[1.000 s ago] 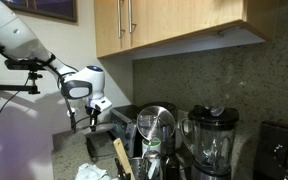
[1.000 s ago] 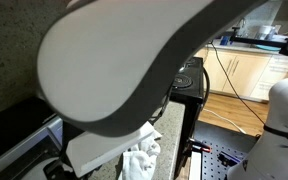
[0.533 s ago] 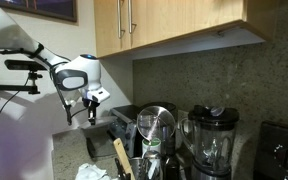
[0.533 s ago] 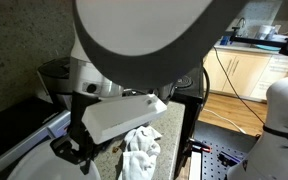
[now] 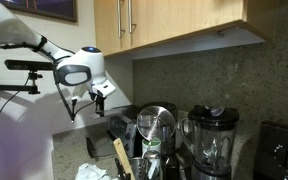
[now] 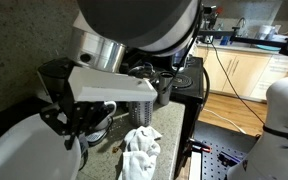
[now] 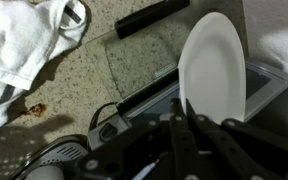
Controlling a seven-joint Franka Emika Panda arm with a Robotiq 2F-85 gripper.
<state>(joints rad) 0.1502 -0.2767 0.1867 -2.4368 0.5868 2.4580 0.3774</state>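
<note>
The gripper [image 7: 184, 130] has its fingers pressed together on the rim of a white plate [image 7: 216, 70]. In the wrist view the plate stands on edge straight out from the fingertips, its bare face turned to the camera, with nothing on it. In an exterior view the plate [image 6: 19, 150] hangs just below the gripper [image 6: 76, 128], clear of the desk.

Behind the plate in the wrist view is a grey tub [image 7: 269, 85] with a black edge; what it holds is hidden by the plate. A crumpled white cloth [image 7: 24, 45] lies on the speckled desk [image 7: 134, 70], well apart from the plate, with a black bar [image 7: 152, 17] near it. The cloth [image 6: 139, 152] shows again in an exterior view, beside the gripper.

In an exterior view the gripper [image 5: 72, 112] is raised well above the desk, under the wall cupboards. Further along stand a steel pot [image 5: 156, 125] and a blender [image 5: 212, 140] with a clear jar; the jar looks empty. A wooden spatula [image 5: 120, 155] stands up in front of the pot.
</note>
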